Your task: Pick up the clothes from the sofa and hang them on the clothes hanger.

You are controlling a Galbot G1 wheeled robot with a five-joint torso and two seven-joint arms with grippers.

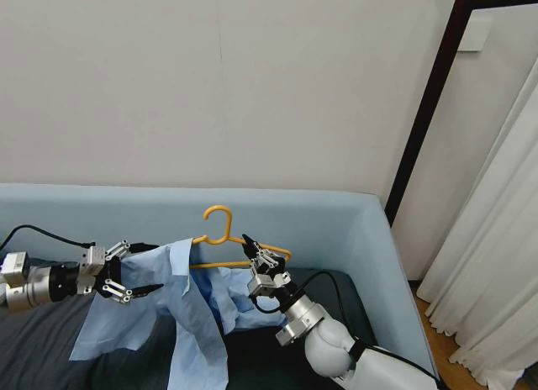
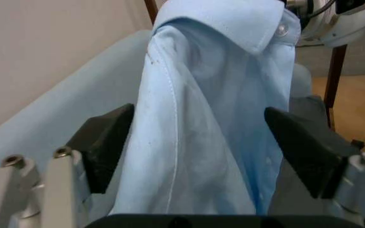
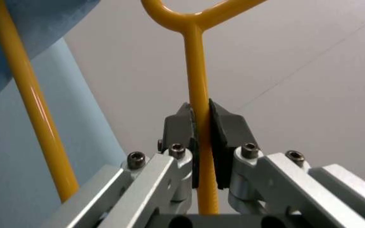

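A light blue sofa point(image 1: 84, 213) with a dark seat cushion point(image 1: 34, 348) runs across the lower half of the head view, set against a plain white wall point(image 1: 210, 79). A dark post point(image 1: 429, 96) and a white curtain point(image 1: 504, 239) stand at the right edge. Just below the centre of the frame, a yellow clothes hanger point(image 1: 227, 229) is held up in front of the sofa back, hook uppermost. The right gripper point(image 1: 261, 257) reaches up from the lower right and grips the hanger at its right side. In the right wrist view, this gripper point(image 3: 201, 133) has its two dark pads point(image 3: 224, 128) pressed tight on a yellow bar of the hanger point(image 3: 197, 71), with no gap showing. A light blue shirt point(image 1: 181, 306) is draped over the left part of the hanger and hangs down toward the lower centre of the frame, with more of its cloth bunched on the cushion beneath the hanger. The left gripper point(image 1: 134, 272) comes in from the left edge well below mid-height and meets the shirt's left side. In the left wrist view, its jaws point(image 2: 201, 142) are spread wide, and a fold of the shirt point(image 2: 214, 118), collar at the top, lies between the two black pads point(image 2: 106, 142). The cloth lies against the pad on the left of that frame, and the pads are not clamped on it.
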